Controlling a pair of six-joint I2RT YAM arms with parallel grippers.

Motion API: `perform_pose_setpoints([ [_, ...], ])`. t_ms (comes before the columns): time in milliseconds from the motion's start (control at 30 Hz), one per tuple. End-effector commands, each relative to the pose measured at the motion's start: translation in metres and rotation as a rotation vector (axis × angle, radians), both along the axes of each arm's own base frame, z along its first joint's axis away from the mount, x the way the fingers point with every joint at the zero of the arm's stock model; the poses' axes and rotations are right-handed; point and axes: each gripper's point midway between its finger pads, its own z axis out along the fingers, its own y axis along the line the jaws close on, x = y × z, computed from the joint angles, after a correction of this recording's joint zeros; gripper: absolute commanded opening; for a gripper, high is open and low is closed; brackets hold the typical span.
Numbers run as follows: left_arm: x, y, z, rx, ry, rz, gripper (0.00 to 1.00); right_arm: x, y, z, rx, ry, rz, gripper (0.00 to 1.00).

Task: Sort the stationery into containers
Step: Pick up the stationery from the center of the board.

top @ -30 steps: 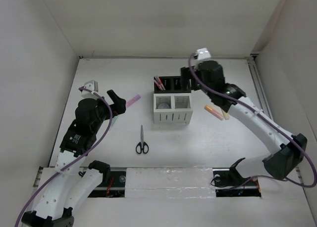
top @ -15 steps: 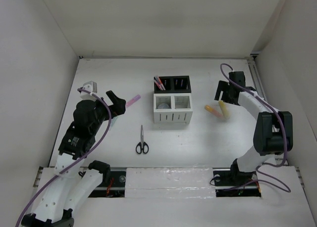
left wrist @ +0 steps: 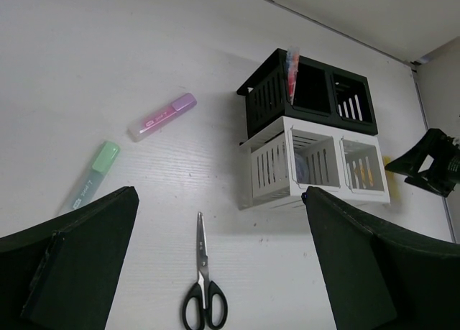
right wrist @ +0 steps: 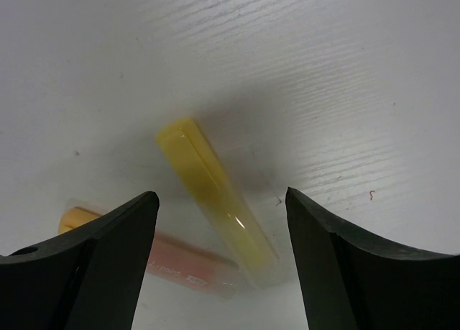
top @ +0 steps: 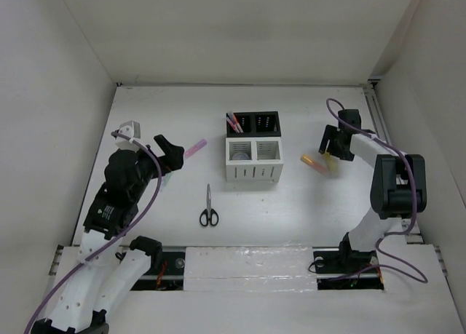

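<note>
The black pair of containers joins the white pair at mid table. Red and blue pens stand in the left black compartment. A grey tape roll lies in the left white one. My right gripper is open, low over the yellow highlighter, one finger on each side; the orange highlighter lies beside it. My left gripper is open and empty above the table. The pink highlighter, green highlighter and black-handled scissors lie loose on the left.
White walls close in the table on the left, back and right. A rail runs along the near edge by the arm bases. The orange highlighter shows through the slots of the empty right white compartment.
My right arm has swung from above the black containers out to the right and down over the yellow highlighter. My left arm has shifted only slightly.
</note>
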Motion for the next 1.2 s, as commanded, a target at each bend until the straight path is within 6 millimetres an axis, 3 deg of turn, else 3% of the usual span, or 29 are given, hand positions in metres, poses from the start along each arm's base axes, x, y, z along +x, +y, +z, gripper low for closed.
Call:
perform_pose_setpoints([
  [0, -0.002, -0.002, 0.017, -0.018, -0.059, -0.015, 1.0, 0.007, 0.008, 0.003, 0.004, -0.02, 0.034, 0.77],
  [200, -0.002, -0.004, 0.017, -0.02, -0.058, -0.024, 1.0, 0.001, 0.005, -0.002, -0.019, 0.032, 0.057, 0.75],
  [433, -0.002, -0.004, 0.017, -0.02, -0.058, -0.024, 1.0, -0.005, 0.006, -0.02, -0.054, 0.117, 0.078, 0.65],
  [567, -0.004, -0.003, 0.02, -0.023, -0.067, -0.024, 1.0, 0.002, 0.009, -0.015, -0.066, 0.113, 0.104, 0.57],
  [633, -0.004, -0.003, 0.02, -0.023, -0.067, -0.024, 1.0, -0.001, 0.011, -0.021, -0.058, 0.138, 0.12, 0.51],
  [700, -0.004, -0.003, 0.02, -0.023, -0.067, -0.024, 1.0, 0.005, 0.013, -0.022, -0.049, 0.135, 0.141, 0.41],
  [833, -0.003, -0.002, 0.02, -0.021, -0.067, -0.015, 1.0, 0.009, 0.011, -0.019, -0.045, 0.133, 0.144, 0.0],
  [867, -0.003, -0.002, 0.02, -0.021, -0.067, -0.015, 1.0, 0.01, 0.006, -0.016, -0.071, 0.135, 0.129, 0.0],
  [1000, -0.003, -0.002, 0.02, -0.021, -0.067, -0.015, 1.0, 0.027, 0.004, 0.015, -0.163, 0.052, 0.086, 0.0],
  [1167, 0.001, -0.002, 0.014, -0.011, -0.046, -0.007, 1.0, 0.061, -0.003, 0.101, -0.202, -0.17, 0.001, 0.0],
])
